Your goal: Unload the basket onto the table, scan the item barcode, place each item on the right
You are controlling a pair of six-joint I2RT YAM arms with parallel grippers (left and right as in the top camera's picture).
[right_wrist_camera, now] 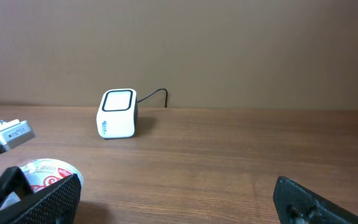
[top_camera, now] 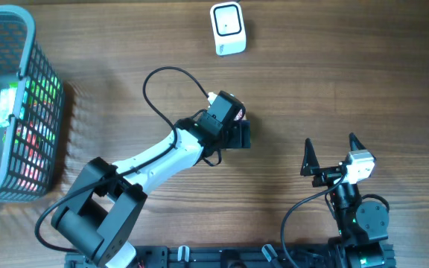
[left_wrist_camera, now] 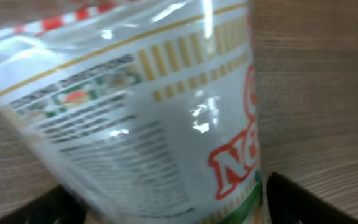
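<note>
Noodle cup (left_wrist_camera: 166, 124): sits between the fingers (left_wrist_camera: 303, 199) of the left gripper (top_camera: 241, 135), near the middle of the table (top_camera: 363, 67).
- Left wrist view: cup fills the frame. It is wider at the top of the view, where a red-and-white striped rim shows, and narrower toward the bottom. Its long axis therefore runs roughly across the fingers, side toward the wrist. Printed text and red lettering sit askew, so the cup is tilted.
- Right wrist view: the lid (right_wrist_camera: 45, 173) is visible low at the left edge, turned toward the right arm and somewhat upward. How steep, cannot tell.
- Overhead: cup is hidden under the left wrist, and that arm points toward the robot's right.

Left gripper: jaws spread wide, a dark finger against each flank of the cup; reads as a grip.

Right gripper (top_camera: 331, 143): jaws fully apart, nothing between them, well apart from the cup.

Scanner (top_camera: 228, 28): white box at the far edge, window up in the overhead view, apart from the cup.

Basket (top_camera: 28, 45): grey mesh at far left, with coloured packets inside.
</note>
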